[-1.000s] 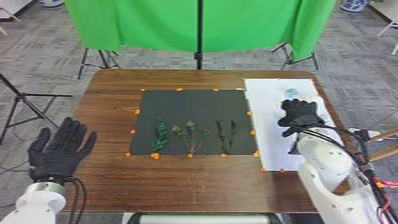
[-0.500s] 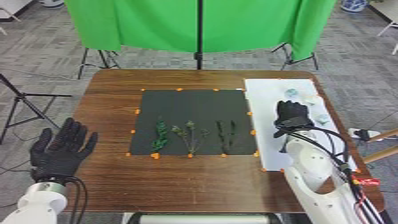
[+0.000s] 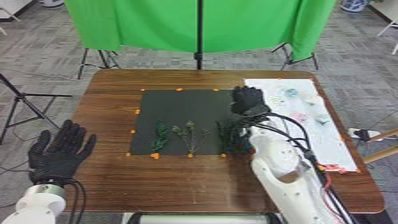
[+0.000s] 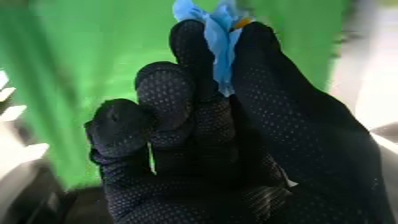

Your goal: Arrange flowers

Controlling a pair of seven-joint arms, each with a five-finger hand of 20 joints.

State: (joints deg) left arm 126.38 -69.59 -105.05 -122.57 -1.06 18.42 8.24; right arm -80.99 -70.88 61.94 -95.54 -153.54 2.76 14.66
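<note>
My right hand (image 3: pixel 250 101) is above the upper right part of the dark mat (image 3: pixel 182 103). The right wrist view has my right hand (image 4: pixel 266 100) pinching a blue flower (image 4: pixel 216 42) between a finger and the thumb. On the mat lie a leafy green stem (image 3: pixel 161 137), a branching stem (image 3: pixel 192 139) and, partly behind my right arm, a darker stem (image 3: pixel 225 134). Pale flowers, among them a light blue one (image 3: pixel 291 93) and a pink one (image 3: pixel 299 117), rest on the white sheet (image 3: pixel 289 137). My left hand (image 3: pixel 60 150) is open at the table's left side.
Orange markers line the edges of the mat and the sheet on the brown table (image 3: pixel 178 185). A green backdrop (image 3: pixel 151 25) hangs beyond the far edge. My right forearm and its cables cross between the mat and the sheet.
From over the white sheet, my right hand has moved left to the dark mat. The pink flower on the sheet has come into sight. My left hand has stayed put.
</note>
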